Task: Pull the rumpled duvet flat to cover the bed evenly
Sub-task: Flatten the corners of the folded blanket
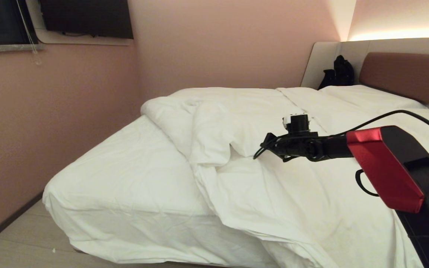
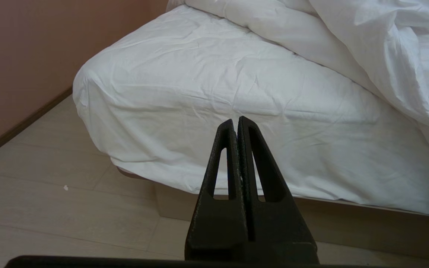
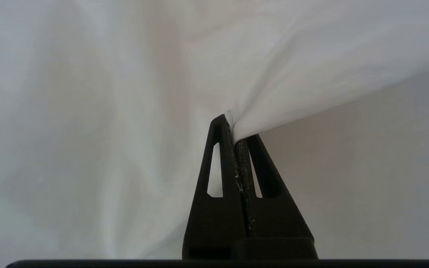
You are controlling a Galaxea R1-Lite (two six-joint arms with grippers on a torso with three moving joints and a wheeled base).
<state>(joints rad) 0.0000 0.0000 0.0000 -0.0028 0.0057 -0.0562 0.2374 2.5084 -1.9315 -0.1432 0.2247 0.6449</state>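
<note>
Right hand (image 3: 233, 130) pinches a fold of the soft, bulky duvet (image 1: 237, 126), bunched at the bed's (image 1: 125, 175) two o'clock; left hand (image 2: 237, 124), pressed together, hangs idle. A folded edge likely grips best.

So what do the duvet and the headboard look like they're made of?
The duvet looks like matte white woven fabric, likely cotton, over soft filling: it creases finely and puffs in thick folds. The headboard looks like reddish-brown padded upholstery, smooth and low-sheen; leatherette or cloth, hard to tell.

Soft, creased cloth duvet (image 1: 237, 123)
</note>
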